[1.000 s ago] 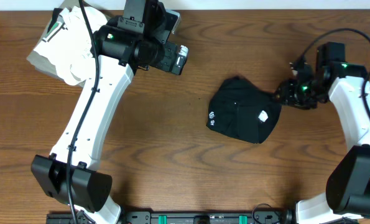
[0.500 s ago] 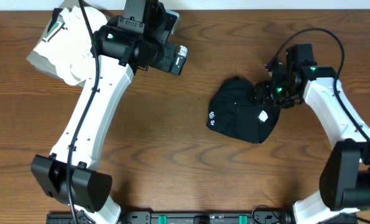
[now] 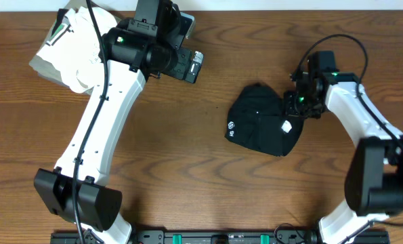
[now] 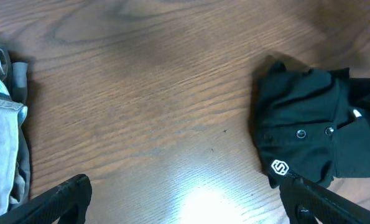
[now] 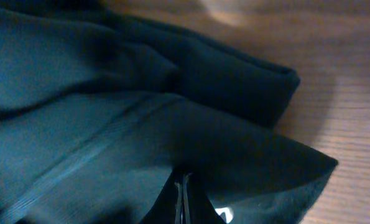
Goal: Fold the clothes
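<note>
The clothes (image 3: 262, 122) are one black garment lying in a compact folded bundle right of the table's middle, with a small white logo (image 3: 231, 127) at its left edge. The left wrist view shows the clothes (image 4: 303, 143) at the right. My right gripper (image 3: 292, 105) is shut, and its tips rest down on the bundle's upper right part. In the right wrist view the shut right gripper (image 5: 182, 180) lies against the dark clothes (image 5: 110, 93); whether any fabric is pinched does not show. My left gripper (image 3: 196, 66) hangs wide open over bare wood, left of the bundle, and the left gripper (image 4: 185, 199) holds nothing.
A stack of folded garments (image 3: 62, 51) sits at the back left, partly under the left arm, and the same stack (image 4: 4, 124) shows at the left edge of the left wrist view. Bare wooden table (image 3: 174, 156) lies between the stack and the bundle.
My right gripper moved left from the bundle's right edge onto its upper right part and went from open to shut. The left arm has not moved.
</note>
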### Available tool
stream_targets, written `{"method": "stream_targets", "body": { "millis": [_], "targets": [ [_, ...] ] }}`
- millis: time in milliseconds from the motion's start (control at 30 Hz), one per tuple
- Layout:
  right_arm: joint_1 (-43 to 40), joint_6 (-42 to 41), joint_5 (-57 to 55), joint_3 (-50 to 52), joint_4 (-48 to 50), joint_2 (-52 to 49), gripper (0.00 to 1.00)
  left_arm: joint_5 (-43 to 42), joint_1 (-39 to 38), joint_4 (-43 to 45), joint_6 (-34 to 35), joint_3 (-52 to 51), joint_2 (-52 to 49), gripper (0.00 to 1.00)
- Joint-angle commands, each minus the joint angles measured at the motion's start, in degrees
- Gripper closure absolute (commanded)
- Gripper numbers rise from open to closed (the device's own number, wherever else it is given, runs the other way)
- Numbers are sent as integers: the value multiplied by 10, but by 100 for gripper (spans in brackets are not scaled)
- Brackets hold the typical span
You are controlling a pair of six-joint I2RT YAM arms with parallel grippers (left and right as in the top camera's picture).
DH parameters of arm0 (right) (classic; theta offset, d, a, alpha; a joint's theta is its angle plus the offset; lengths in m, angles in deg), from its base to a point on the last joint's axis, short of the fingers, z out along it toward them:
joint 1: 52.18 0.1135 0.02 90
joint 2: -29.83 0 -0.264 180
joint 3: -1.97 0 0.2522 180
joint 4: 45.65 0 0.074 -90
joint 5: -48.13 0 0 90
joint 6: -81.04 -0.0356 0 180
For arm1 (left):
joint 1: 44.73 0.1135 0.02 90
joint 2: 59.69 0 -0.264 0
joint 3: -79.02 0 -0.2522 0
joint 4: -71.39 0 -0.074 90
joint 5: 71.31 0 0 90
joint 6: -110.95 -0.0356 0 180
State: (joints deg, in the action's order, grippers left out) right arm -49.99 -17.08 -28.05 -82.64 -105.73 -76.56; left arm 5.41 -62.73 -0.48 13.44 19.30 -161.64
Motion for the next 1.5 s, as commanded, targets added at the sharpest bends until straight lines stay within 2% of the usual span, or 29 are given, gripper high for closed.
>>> {"method": "stream_targets", "body": {
  "millis": [0,400,500,700,800,900,1000,1167,1267,1300,1333,1400,1467],
  "targets": [
    [-6,-2,-34,4,4,-44,99,5,1,-2,-3,-6,-8,2],
    [-75,5,-25,2,36,-77,99,5,1,12,-4,-41,-8,2],
    [-92,20,37,-23,3,-67,85,5,1,14,-10,-56,-8,2],
    [-98,71,117,-89,-78,2,73,-2,0,7,-10,-69,-8,2],
    [-87,84,122,-108,-107,38,64,-58,0,-11,-11,-69,-8,2],
    [-70,87,122,-109,-117,59,56,-146,-3,-37,-50,-77,-8,2],
    [-47,87,121,-107,-117,59,53,-203,-17,-48,-87,-106,-8,2],
    [-19,89,117,-104,-85,51,53,-208,-55,-34,-109,-174,-8,2],
    [-11,81,116,-104,-66,50,62,-208,-81,-5,-109,-210,-8,17],
    [-8,79,117,-104,-61,50,68,-208,-90,7,-109,-218,-8,25],
    [-7,78,116,-104,-58,50,73,-208,-98,18,-109,-224,-8,40],
    [-3,77,117,-104,-56,50,81,-208,-115,44,-106,-233,-8,57],
    [-1,77,117,-103,-55,50,86,-208,-130,71,-100,-240,-8,62]
  ]
}}
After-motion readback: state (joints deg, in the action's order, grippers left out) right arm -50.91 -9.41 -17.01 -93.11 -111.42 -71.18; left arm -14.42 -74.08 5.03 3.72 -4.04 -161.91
